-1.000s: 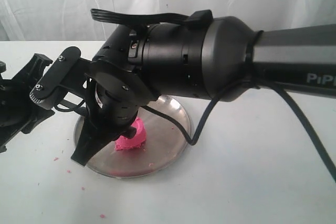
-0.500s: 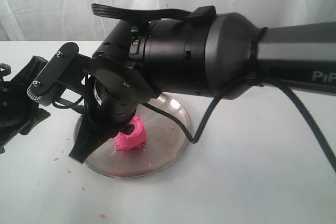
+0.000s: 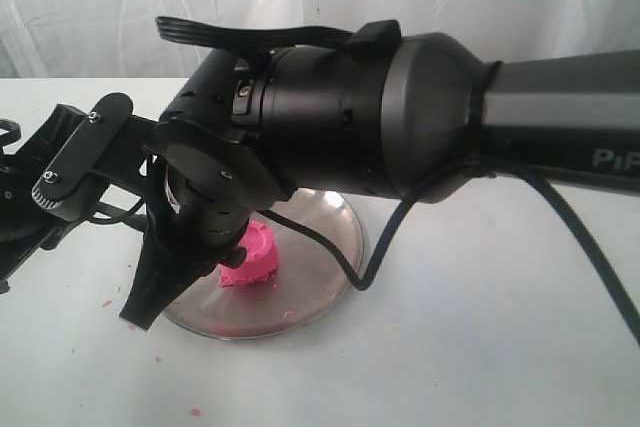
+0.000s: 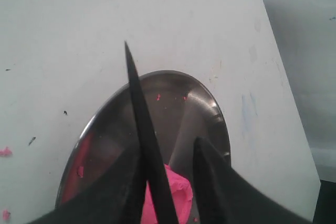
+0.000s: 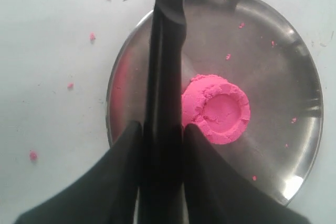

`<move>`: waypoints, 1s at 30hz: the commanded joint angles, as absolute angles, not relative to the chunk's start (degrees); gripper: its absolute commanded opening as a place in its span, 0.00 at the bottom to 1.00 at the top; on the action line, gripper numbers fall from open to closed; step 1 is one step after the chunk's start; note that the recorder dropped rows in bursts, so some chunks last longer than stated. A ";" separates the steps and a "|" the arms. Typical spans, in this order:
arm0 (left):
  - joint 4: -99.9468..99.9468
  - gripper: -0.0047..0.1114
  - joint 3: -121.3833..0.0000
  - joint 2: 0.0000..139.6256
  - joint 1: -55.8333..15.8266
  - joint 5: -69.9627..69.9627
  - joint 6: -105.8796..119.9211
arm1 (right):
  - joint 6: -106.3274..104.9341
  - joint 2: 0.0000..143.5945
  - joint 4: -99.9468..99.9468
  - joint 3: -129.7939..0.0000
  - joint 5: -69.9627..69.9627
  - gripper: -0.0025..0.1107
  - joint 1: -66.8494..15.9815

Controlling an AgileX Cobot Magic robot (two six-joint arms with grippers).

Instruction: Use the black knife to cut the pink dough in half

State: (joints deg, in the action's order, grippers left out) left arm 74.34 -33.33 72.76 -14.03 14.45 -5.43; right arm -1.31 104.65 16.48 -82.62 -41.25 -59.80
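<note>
Log | I read left pincer (image 4: pixel 168 148) released, jaws apart either side of the black knife (image 4: pixel 144 129) blade | right pincer (image 5: pixel 161 125) clenched on its handle | pink dough (image 5: pixel 216 108) whole on the steel plate (image 5: pixel 283 77), just beside the knife | plate on white surface (image 3: pixel 480 347)

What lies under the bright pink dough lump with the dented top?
A round shiny steel plate, dotted with tiny pink crumbs. The slim black knife hides a strip of plate beside the pink dough.
</note>
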 commanded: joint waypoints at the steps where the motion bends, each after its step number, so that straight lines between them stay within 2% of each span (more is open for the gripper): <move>1: 74.54 0.34 -33.44 72.76 -14.14 13.30 -5.80 | -1.71 103.84 16.06 -82.94 -40.68 0.02 -59.94; 3: 74.54 0.31 -33.44 72.76 -14.14 13.05 -5.80 | -1.71 103.84 15.48 -82.94 -40.68 0.02 -59.94; 5: 74.54 0.22 -33.44 72.76 -14.14 12.95 -5.80 | -1.81 103.84 15.00 -82.94 -40.68 0.02 -59.94; 6: 74.54 0.13 -33.44 72.76 -14.14 12.95 -5.56 | -1.94 103.84 15.01 -82.94 -40.78 0.02 -59.94; 8: 74.41 0.04 -33.44 72.76 -14.14 12.95 -4.12 | -2.41 103.84 14.87 -82.94 -41.00 0.02 -59.94; 18: 67.40 0.04 -33.44 72.76 -14.14 14.94 -3.60 | -2.43 103.71 14.62 -82.94 -42.04 0.04 -59.94; 26: 66.51 0.04 -33.44 72.76 -14.14 14.94 -3.84 | -5.16 103.48 14.85 -82.94 -42.55 0.36 -59.94; 30: 66.52 0.04 -33.44 72.76 -14.14 15.44 -3.84 | -5.16 103.48 14.54 -82.94 -42.99 0.47 -60.08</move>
State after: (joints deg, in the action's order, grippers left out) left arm 66.49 -33.51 72.88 -14.03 15.30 -4.29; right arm -4.32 104.05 14.18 -82.62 -42.40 -60.03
